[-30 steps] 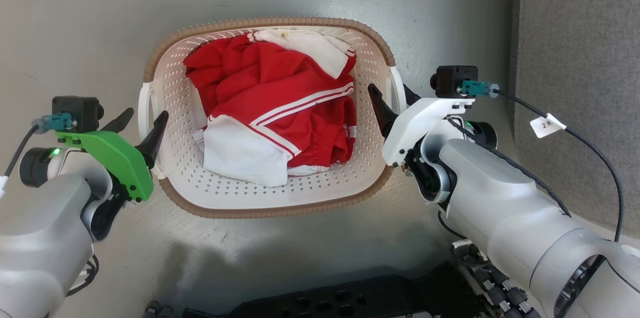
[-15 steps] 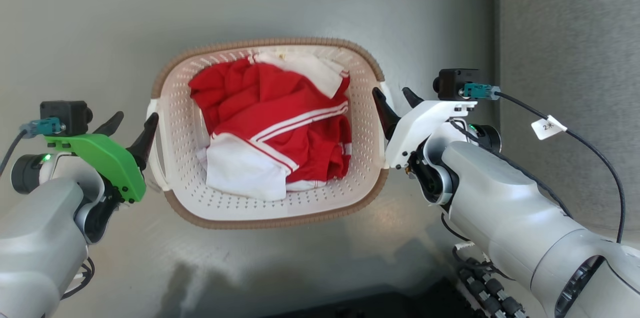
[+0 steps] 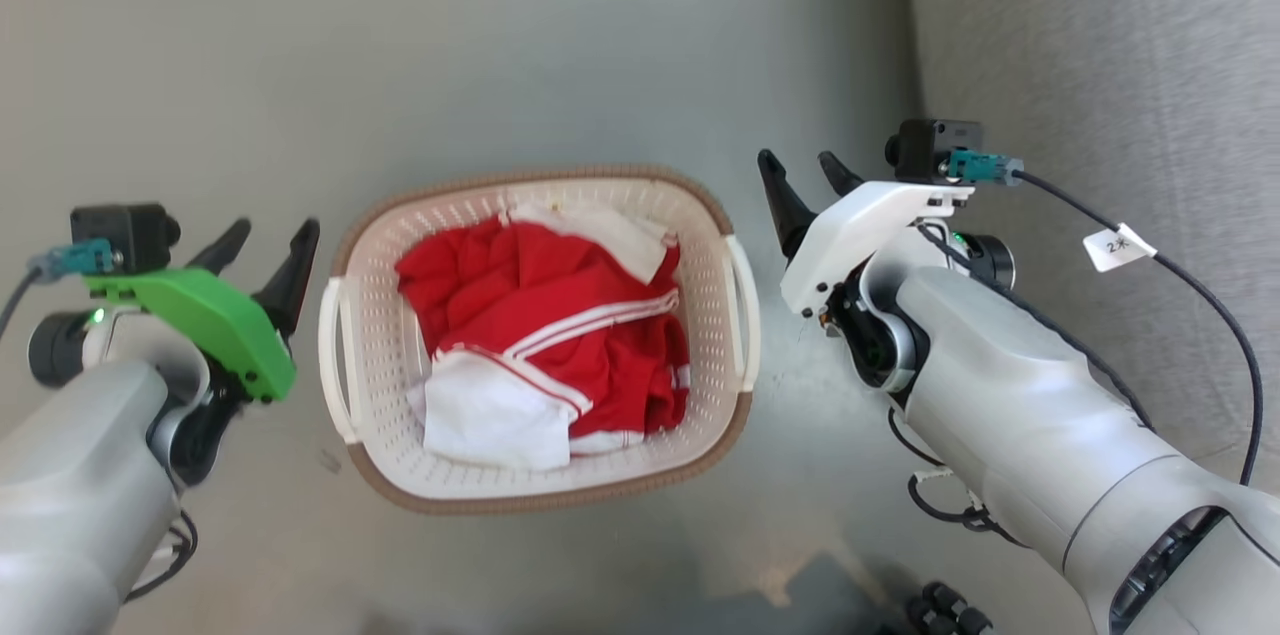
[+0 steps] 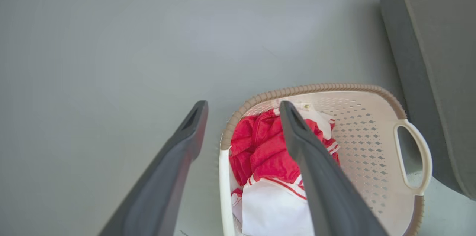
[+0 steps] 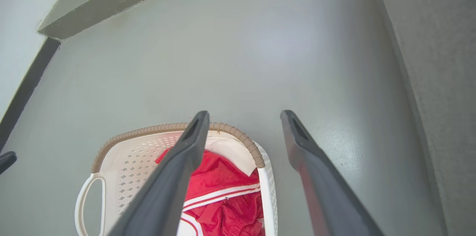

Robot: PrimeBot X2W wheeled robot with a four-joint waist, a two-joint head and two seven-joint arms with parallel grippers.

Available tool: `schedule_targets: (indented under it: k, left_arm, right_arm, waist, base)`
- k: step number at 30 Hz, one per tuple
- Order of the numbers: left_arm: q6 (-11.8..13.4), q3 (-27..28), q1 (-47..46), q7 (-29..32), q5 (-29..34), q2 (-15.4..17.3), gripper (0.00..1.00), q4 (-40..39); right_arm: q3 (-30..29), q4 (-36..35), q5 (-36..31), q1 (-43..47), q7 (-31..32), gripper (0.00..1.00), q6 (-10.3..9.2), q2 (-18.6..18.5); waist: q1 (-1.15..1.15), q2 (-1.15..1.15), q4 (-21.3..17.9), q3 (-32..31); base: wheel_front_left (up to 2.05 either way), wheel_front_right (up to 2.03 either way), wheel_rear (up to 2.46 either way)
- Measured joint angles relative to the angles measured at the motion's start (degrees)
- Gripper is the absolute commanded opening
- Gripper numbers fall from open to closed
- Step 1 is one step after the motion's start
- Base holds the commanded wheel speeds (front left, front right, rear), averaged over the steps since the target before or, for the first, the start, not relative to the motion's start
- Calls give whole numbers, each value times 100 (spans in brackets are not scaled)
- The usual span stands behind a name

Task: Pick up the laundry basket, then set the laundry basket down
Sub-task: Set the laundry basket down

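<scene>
The laundry basket (image 3: pixel 380 355) stands on the grey floor, cream-white and perforated with a brown rim, holding red-and-white clothes (image 3: pixel 560 335). My left gripper (image 3: pixel 272 240) hangs open just left of the basket's left handle (image 3: pixel 328 355), touching nothing. Off the far right corner, above the right handle (image 3: pixel 748 305), my right gripper (image 3: pixel 797 165) is open and apart from the basket. In the left wrist view the open left gripper (image 4: pixel 243 104) looks down over the basket (image 4: pixel 372 132). The open right gripper (image 5: pixel 243 115) likewise looks down on the basket (image 5: pixel 141 154) from above.
A grey upholstered block (image 3: pixel 1100 65) runs along the right side, close to my right arm, and shows again as the grey block (image 4: pixel 438 61). A dark skirting strip (image 5: pixel 22 91) lines a wall at the far left. Bare grey floor (image 3: pixel 500 35) lies beyond the basket.
Both open grippers, which straddled the basket's side handles, have come clear of them. The head view has shifted, and the basket now looks smaller and lower in it.
</scene>
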Motion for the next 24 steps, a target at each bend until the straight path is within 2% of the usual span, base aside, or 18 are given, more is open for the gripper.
schedule_targets:
  k: [8, 18, 24]
  left_arm:
    - [0, 592, 70, 0, 326, -3, 100, -338]
    - [0, 1471, 783, 0, 843, 26, 100, -697]
    - [0, 2022, 1146, 0, 1149, -65, 100, -1000]
  right_arm:
    - [-535, -176, -605, 78, 0, 100, 20, -71]
    - [-1136, -793, -1381, 581, -1, 100, 45, -213]
    - [-1705, -1228, -1784, 1162, -1, 100, 37, -517]
  waist:
    - [0, 0, -33, -573]
    - [0, 0, 4, -1394]
    - [0, 0, 57, -1888]
  base:
    - [0, 0, 0]
    - [0, 0, 0]
    - [0, 0, 0]
